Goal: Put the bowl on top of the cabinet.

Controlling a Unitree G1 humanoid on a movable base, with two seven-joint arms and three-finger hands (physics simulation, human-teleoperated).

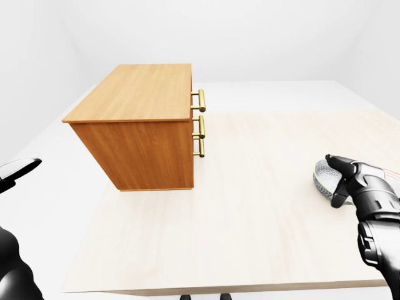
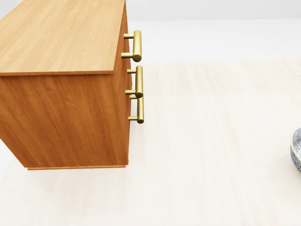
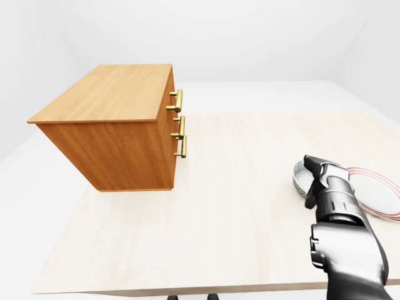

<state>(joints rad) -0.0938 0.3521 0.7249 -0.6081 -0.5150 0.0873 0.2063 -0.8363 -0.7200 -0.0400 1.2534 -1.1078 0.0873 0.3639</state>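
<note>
The wooden cabinet [image 1: 144,131], with brass handles [image 1: 199,122] on its right face, stands on the pale tabletop [image 1: 250,212] at upper left in the left-eye view. The patterned grey bowl [image 3: 300,176] rests on the table at the right, and the head view shows only a sliver of the bowl [image 2: 297,149] at its right edge. My right hand [image 1: 339,181] sits against the bowl's right side. Its fingers [image 1: 338,195] are spread over and around the rim and hide much of the bowl. My left hand [image 1: 17,170] hovers low at the left edge, away from everything, fingers extended.
A white plate with red rings [image 3: 377,190] lies on the table just right of the bowl, partly behind my right forearm. The table's near edge [image 1: 237,290] runs along the bottom of the eye views, with white floor beyond the table's left side.
</note>
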